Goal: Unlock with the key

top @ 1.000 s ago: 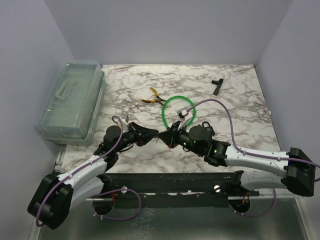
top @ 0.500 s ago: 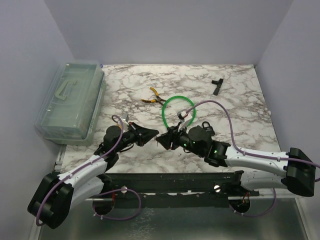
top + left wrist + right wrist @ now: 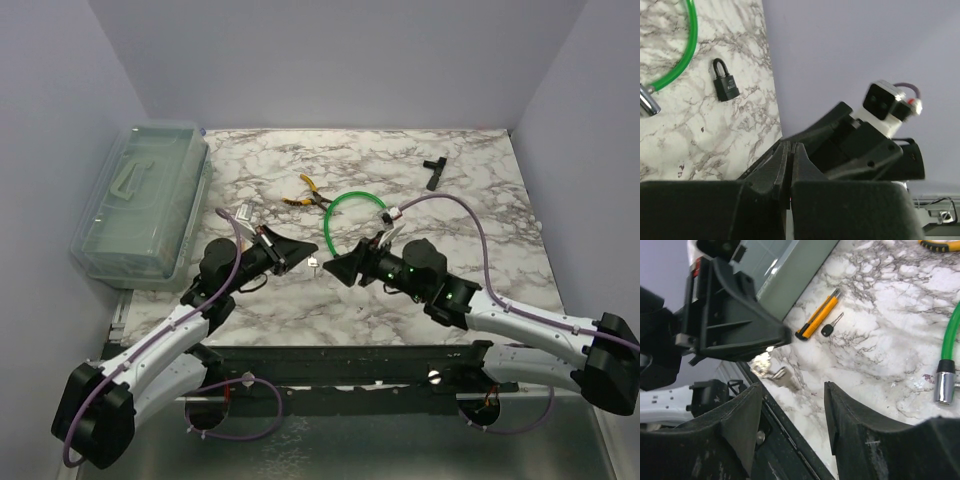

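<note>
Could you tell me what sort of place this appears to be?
Probably a lab test booth: plain lilac walls box in a marble-patterned table, with two robot arms mounted at its edge.

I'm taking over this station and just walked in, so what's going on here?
Two arms are passing a key between them to unlock the black padlock. The left gripper and right gripper face each other closely above the marble table: left shut, right open and empty. The small silvery key shows between them, in the left grip. The padlock lies untouched near the green cable.
</note>
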